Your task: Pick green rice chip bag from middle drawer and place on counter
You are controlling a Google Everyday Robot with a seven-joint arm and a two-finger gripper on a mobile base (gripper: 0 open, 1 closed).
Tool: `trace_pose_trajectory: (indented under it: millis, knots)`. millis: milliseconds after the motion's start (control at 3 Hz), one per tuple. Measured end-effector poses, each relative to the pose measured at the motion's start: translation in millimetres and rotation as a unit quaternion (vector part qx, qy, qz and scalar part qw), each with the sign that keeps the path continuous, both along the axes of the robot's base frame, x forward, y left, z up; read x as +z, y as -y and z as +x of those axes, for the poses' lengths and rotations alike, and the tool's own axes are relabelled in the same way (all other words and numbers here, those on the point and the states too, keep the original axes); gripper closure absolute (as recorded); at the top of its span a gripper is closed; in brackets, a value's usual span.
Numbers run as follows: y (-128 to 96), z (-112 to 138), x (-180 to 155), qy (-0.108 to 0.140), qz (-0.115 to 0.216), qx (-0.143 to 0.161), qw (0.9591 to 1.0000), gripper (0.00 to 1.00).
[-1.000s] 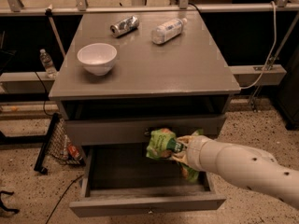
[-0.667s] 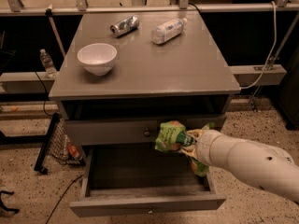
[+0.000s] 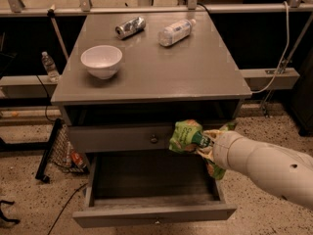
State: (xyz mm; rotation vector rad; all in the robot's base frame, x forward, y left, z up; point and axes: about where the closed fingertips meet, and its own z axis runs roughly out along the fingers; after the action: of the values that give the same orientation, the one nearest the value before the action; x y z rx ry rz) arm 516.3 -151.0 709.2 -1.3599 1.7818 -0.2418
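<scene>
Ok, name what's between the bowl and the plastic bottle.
Only bare counter, camera view. The gripper holds the green rice chip bag above the middle drawer.

Counter [image 3: 195, 67]: bowl [image 3: 101, 60], bottle [image 3: 175, 32], likely can [image 3: 130, 27]. Pincer [image 3: 204, 145] above middle drawer [image 3: 146, 180].

Gripper [image 3: 201, 147] clamping bag [image 3: 185, 135] right of knob [image 3: 154, 138], largely hidden by bag and arm [image 3: 264, 170], arm cut off at right edge, bag lettering too small to read, drawer's [image 3: 151, 214] right rear corner hidden behind arm.
</scene>
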Motion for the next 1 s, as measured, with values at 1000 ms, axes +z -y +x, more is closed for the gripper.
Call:
trace_pose_trajectory:
  millis: [1000]
  knots:
    - [58.9, 1.6, 111.0, 0.132, -0.072, -0.049, 0.9874, 1.00]
